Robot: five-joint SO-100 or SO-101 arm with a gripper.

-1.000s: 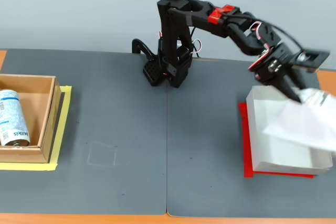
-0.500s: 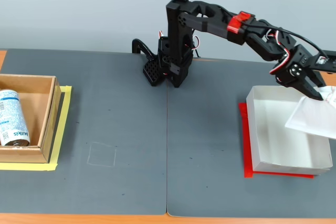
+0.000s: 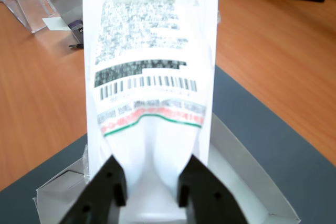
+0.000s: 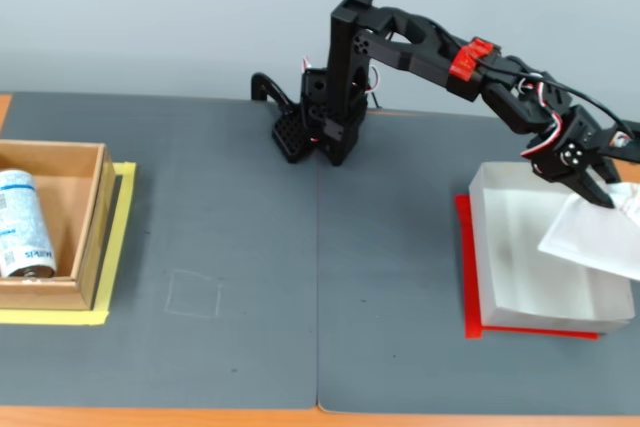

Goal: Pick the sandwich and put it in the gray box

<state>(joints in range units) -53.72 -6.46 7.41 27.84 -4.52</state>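
The sandwich (image 3: 149, 72) is a flat white and clear package with black print and a barcode. My gripper (image 3: 151, 184) is shut on its near edge and holds it tilted. In the fixed view my gripper (image 4: 607, 194) holds the sandwich (image 4: 590, 237) over the right part of the gray box (image 4: 510, 247), a shallow pale tray on a red base at the right. The package is held up above the box's rim. The gray box's walls (image 3: 247, 166) show under the package in the wrist view.
A brown box (image 4: 75, 237) on yellow tape holds a white-and-blue can (image 4: 22, 222) at the left. The arm's base (image 4: 325, 127) stands at the back centre. Beyond the dark mat is an orange table (image 3: 278, 51) with clear plastic items (image 3: 37, 3).
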